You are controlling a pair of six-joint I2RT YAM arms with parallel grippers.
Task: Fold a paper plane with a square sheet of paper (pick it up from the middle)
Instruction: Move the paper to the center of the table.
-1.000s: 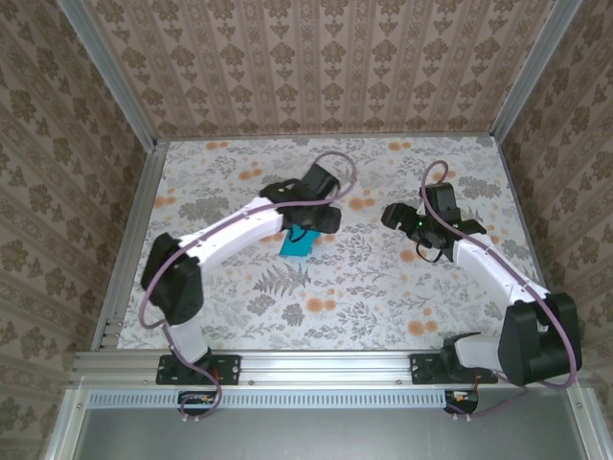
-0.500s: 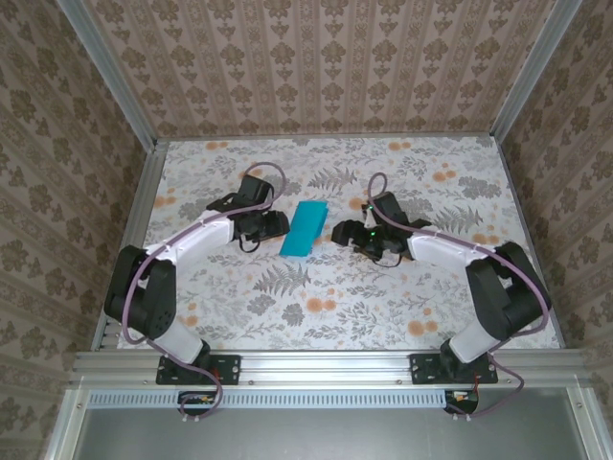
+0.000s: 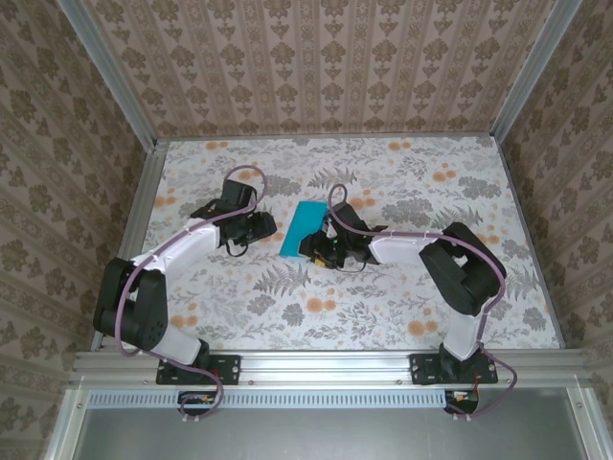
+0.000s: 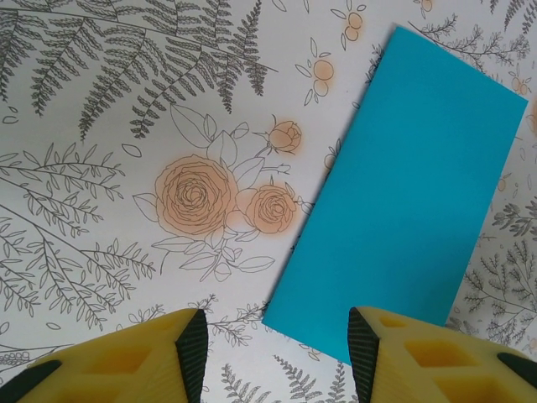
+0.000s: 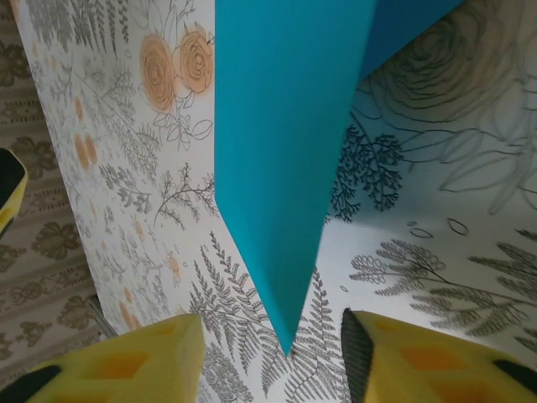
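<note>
Top view: the square sheet of paper (image 3: 305, 228), folded to a narrow rectangle, lies on the surface (image 3: 383, 307) between both arms, within reach from either side. Left wrist view: the left tool (image 4: 277, 344) is open and empty, with the paper just ahead. Right wrist view: the right tool (image 5: 273, 353) is open, its jaws straddling a raised paper corner — judged ready to pinch.
</note>
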